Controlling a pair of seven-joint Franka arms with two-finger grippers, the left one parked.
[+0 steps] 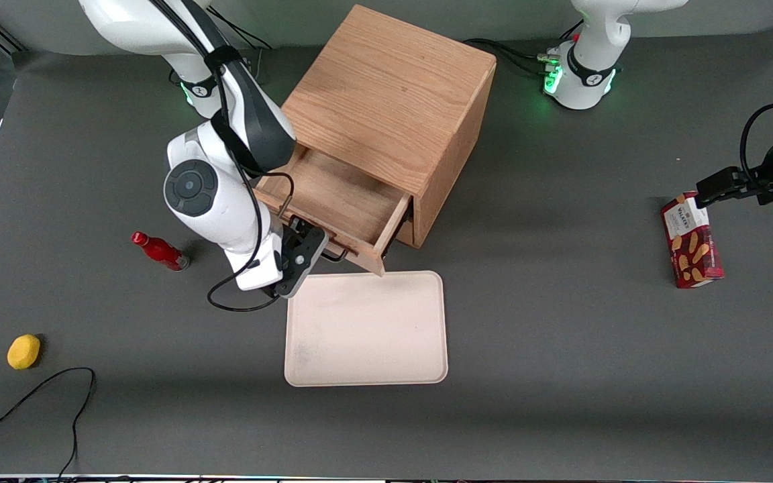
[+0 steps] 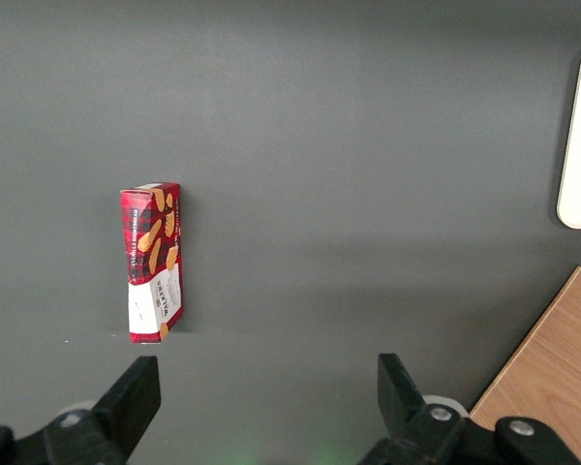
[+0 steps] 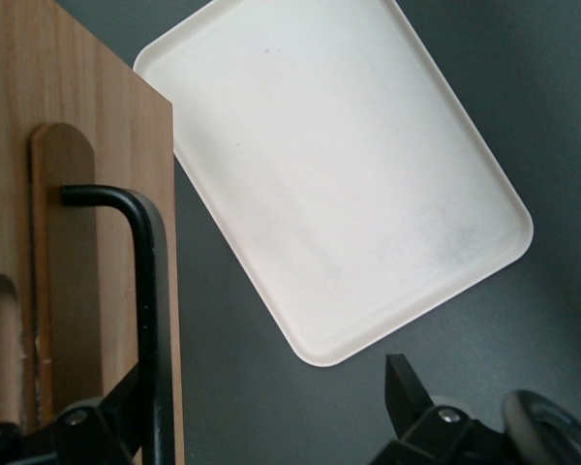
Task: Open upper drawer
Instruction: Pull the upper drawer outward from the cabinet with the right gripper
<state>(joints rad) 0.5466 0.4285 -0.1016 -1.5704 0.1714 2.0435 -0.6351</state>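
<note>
1. The upper drawer (image 1: 343, 201) stands well drawn out of the oak cabinet (image 1: 393, 100), its bare floor showing; its front panel overhangs the edge of the cream tray (image 1: 366, 329) nearest the cabinet.
2. Your gripper (image 1: 306, 251) sits at the drawer's front, at the end toward the working arm; its fingers stand apart, one finger (image 3: 102, 426) against the black bar handle (image 3: 145, 320), the other clear of it, clamped on nothing.
3. The handle's long axis runs along the panel; judge any further pull as square to it, away from the cabinet, over the tray.
</note>
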